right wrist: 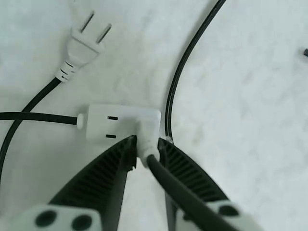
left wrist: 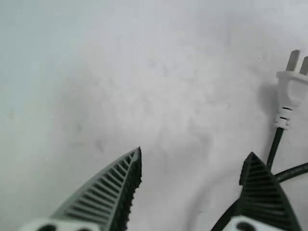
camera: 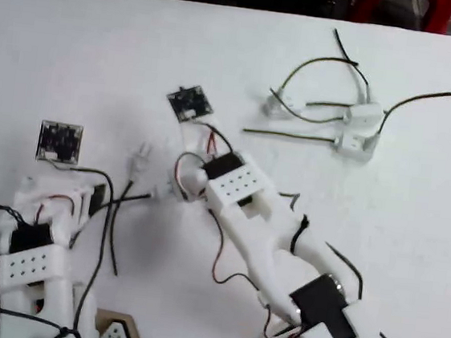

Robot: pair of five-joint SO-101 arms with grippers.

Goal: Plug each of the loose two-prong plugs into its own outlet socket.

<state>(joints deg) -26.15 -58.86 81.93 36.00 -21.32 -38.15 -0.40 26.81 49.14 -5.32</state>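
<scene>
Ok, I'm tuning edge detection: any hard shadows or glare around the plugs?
Left wrist view: the loose plug casts only a soft grey shadow beside it. Right wrist view: even light, no hard shadow around the socket block. High view: the white table is bright, without a distinct glare spot.

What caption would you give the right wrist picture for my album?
The right arm's fingers pinch a white plug at a socket's end; a second plug lies loose nearby.
</scene>
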